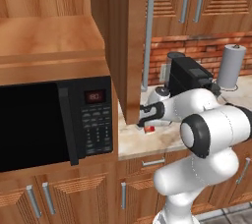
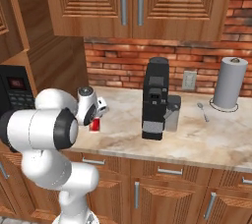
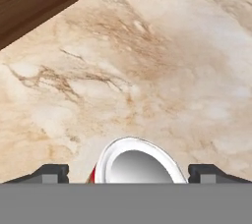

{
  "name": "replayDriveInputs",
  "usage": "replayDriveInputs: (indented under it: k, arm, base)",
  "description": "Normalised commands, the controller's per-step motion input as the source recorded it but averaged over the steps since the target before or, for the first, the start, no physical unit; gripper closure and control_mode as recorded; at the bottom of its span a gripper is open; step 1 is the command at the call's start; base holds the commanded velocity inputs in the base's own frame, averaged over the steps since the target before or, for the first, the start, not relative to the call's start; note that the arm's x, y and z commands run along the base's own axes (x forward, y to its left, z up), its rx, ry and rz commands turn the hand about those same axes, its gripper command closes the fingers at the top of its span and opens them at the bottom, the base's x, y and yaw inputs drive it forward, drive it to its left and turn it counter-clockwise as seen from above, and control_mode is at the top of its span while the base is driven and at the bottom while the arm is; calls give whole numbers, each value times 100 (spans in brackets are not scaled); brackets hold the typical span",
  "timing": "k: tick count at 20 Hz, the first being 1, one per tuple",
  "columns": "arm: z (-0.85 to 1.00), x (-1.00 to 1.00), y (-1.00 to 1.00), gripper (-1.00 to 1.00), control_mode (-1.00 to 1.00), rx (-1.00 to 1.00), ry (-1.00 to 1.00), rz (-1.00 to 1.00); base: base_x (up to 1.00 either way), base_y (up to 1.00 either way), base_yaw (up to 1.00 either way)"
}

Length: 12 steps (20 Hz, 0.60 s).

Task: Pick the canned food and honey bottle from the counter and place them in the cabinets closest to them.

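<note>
The canned food is a small red can that stands upright on the marble counter near its front edge. My gripper hangs right over it, pointing down. In the hand view the can's silvery top lies between my two dark fingertips, with a gap on each side. The gripper is open and holds nothing. Wooden wall cabinets hang above the counter. The honey bottle is out of view.
A black coffee machine stands behind and to the right of the can. A paper towel roll and a spoon lie further right. A microwave sits to the left, beside a tall wooden panel.
</note>
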Motion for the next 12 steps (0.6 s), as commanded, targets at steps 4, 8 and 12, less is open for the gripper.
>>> replayDriveInputs:
  k: [4, 8, 12]
  arm:
    - [-16, 1, 0, 100, -100, -2, 2, 0]
    - [0, -1, 0, 100, -100, 0, 0, 0]
    - [23, -12, -6, 100, -100, 4, -1, -3]
  base:
    - [0, 0, 0]
    - [0, 0, 0]
    - [0, 0, 0]
